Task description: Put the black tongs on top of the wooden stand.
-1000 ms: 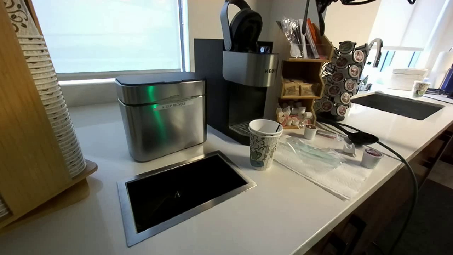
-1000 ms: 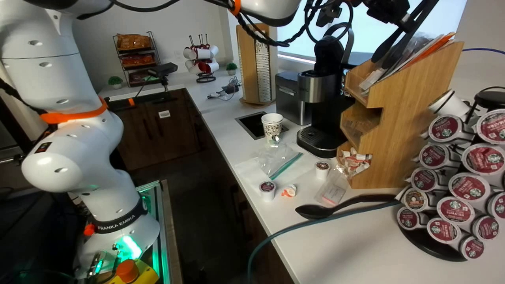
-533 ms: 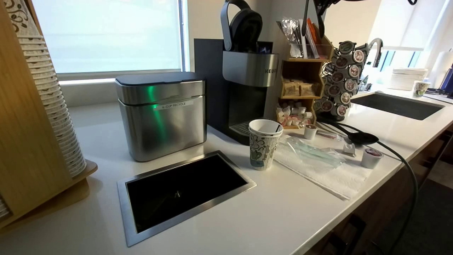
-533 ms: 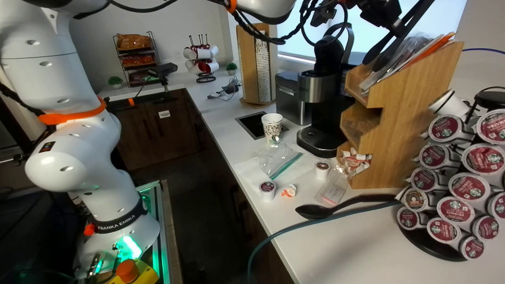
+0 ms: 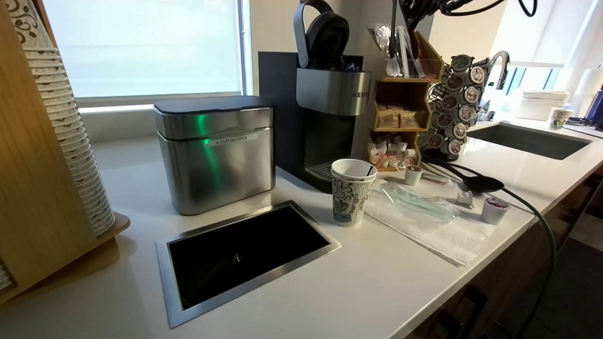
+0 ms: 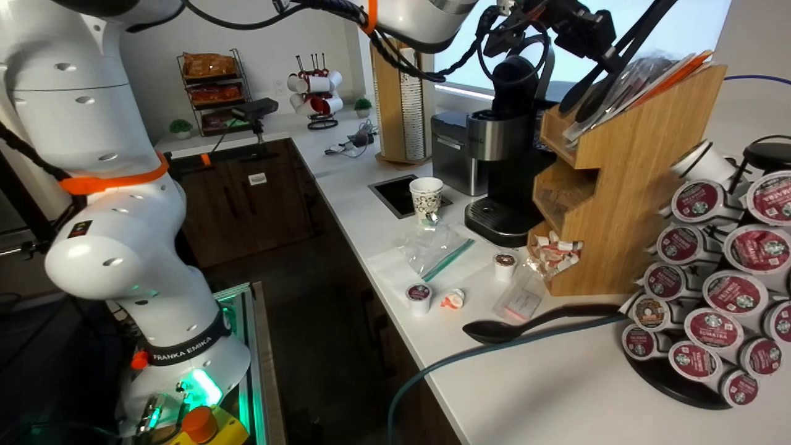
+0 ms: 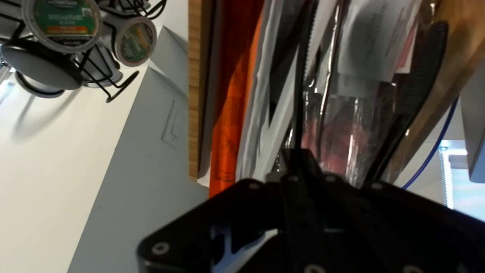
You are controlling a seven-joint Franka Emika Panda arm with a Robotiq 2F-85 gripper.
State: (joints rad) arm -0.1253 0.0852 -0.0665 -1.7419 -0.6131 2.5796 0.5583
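Claw (image 6: 610,62) is clamped on the black tongs (image 6: 598,97); we have them slanting, spoon-like ends down at the top compartment (image 6: 557,141) of the wooden stand (image 6: 642,191), near the orange packet (image 7: 227,151) and clear plastic packets (image 7: 352,85), and we can't tell if they touch. In both exterior views we see the Keurig coffee machine (image 5: 330,92) just beside the stand and a K-cup carousel (image 6: 673,386) near it. On the surface (image 6: 556,395) we also have two nested paper cups (image 6: 426,199), a zip bag (image 6: 426,244), two loose K-cups (image 6: 419,300) and a black spoon (image 6: 497,331) near the teal cable (image 6: 469,355).
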